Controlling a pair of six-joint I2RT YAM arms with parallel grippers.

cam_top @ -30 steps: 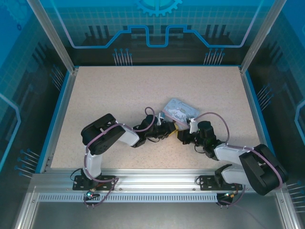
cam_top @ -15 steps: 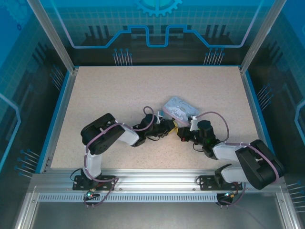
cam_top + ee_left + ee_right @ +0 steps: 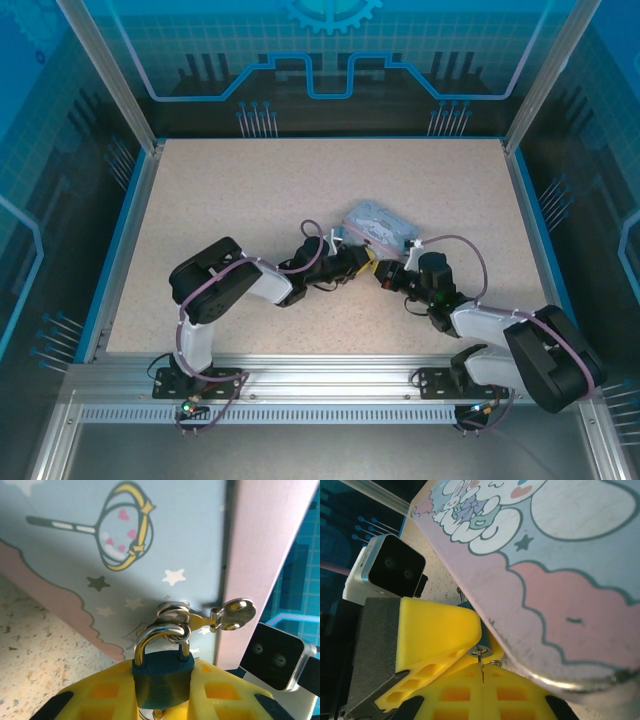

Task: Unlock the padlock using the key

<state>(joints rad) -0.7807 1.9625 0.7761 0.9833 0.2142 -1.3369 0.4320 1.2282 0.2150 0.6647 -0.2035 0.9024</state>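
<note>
Left wrist view shows the tiny dark silvery padlock with a bluish body [image 3: 162, 676] clamped between the yellow fingers of the left end effector [image 3: 162, 692]. Its shackle is threaded through a small ring on the pale blue and pink cartoon-printed tin box [image 3: 75, 565]. From the right wrist camera, the thin dark metal key [image 3: 481, 671] stands up as a sliver from the seam of the right end effector [image 3: 481, 692], which looks closed on it. The key's tip sits just under the padlock's base; whether it has entered the keyway cannot be told. Overhead, both end effectors meet beside the tin on the speckled beige worktop [image 3: 250, 190].

The key looks slight and thinly held, so a push off the keyway's axis could make it pivot or slip between the pads. The padlock hangs from a loose ring, so a twist might swing the lock or drag the tin rather than turn the cylinder. The two sets of yellow fingers are nearly touching and could collide.
</note>
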